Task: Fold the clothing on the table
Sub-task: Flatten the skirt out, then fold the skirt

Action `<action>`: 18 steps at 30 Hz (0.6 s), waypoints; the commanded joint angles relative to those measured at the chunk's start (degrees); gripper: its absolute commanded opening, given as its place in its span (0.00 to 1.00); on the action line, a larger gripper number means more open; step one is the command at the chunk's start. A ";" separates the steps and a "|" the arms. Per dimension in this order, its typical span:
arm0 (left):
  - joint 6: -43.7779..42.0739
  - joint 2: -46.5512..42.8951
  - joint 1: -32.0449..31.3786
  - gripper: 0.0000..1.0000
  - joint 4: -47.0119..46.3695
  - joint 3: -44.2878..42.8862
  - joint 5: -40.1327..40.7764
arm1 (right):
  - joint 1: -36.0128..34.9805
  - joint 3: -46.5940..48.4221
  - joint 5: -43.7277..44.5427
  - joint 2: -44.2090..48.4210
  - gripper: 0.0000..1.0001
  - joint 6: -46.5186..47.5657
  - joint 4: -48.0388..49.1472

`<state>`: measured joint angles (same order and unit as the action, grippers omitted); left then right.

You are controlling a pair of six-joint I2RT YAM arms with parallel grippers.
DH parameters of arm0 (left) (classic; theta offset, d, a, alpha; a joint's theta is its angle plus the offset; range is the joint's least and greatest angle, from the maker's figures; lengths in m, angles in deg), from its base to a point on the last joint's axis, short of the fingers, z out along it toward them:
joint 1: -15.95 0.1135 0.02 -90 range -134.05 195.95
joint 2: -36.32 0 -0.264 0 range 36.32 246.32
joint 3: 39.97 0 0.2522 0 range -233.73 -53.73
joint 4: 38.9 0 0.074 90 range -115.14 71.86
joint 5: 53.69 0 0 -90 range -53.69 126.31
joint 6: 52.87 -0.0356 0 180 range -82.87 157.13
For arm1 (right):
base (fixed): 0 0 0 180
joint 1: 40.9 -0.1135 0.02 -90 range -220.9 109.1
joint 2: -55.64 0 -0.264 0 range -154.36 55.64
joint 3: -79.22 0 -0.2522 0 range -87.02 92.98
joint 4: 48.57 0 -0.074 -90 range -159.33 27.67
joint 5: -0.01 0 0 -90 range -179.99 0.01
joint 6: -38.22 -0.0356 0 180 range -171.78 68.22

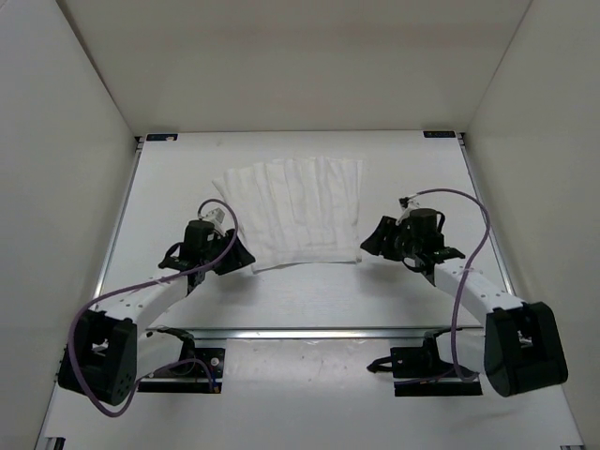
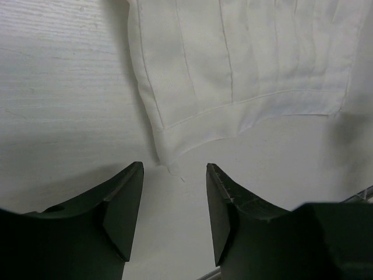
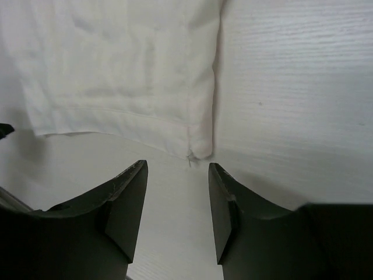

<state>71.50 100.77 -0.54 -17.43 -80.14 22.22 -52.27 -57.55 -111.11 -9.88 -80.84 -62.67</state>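
White pleated clothing (image 1: 292, 211) lies flat at the upper centre of the table (image 1: 309, 295), and both wrist views cut off its far part. The left gripper (image 2: 173, 172) and right gripper (image 3: 178, 168) are parted and empty, just short of its near corners.

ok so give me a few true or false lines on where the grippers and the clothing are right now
1. The left gripper is open and grips nothing. True.
2. The right gripper is clamped on the hem. False: it is open, just short of the near right corner of the clothing.
3. The clothing hangs over the far edge of the table. False: it lies wholly on the table.
4. The left gripper points at the clothing's near left corner. True.
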 commanded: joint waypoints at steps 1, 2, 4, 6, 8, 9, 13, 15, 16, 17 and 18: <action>0.61 1.30 -1.61 0.58 -2.69 1.10 2.74 | -3.38 4.53 6.61 -4.34 0.43 6.11 -1.51; 0.96 1.47 -2.14 0.58 -2.96 1.28 3.79 | -4.35 5.32 6.80 -6.44 0.43 6.55 -1.51; 1.22 2.35 -1.97 0.58 -3.92 1.72 3.28 | -4.88 7.16 6.71 -10.66 0.42 7.17 -1.59; 1.14 2.88 -1.79 0.59 -3.84 1.89 3.63 | -5.85 8.48 7.41 -13.13 0.43 7.96 -1.60; 0.52 3.23 -1.70 0.59 -4.18 1.81 4.24 | -7.08 9.37 8.11 -15.24 0.43 8.05 -1.68; 0.96 3.58 -1.35 0.59 -4.19 1.98 4.33 | -7.52 9.81 9.16 -16.30 0.43 8.31 -1.51; 0.87 5.95 -2.05 0.60 -5.15 1.37 6.00 | -9.72 11.92 11.72 -19.82 0.44 9.11 -2.30; 0.96 7.44 -2.14 0.61 -5.85 1.19 6.18 | -9.81 13.06 12.59 -21.31 0.43 9.55 -3.96; 1.05 8.41 -2.66 0.61 -6.38 1.02 5.92 | -10.07 13.33 12.77 -21.75 0.43 9.81 -4.92; 1.05 9.55 -2.76 0.61 -6.39 0.58 6.26 | -10.33 13.59 12.95 -21.85 0.42 9.38 -4.67; 0.96 9.99 -3.28 0.60 -7.00 0.05 6.70 | -10.68 13.16 12.86 -21.93 0.41 9.55 -5.11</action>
<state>72.55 109.08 -2.72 -22.96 -78.92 26.95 -62.26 -45.99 -100.82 -31.61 -72.62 -67.13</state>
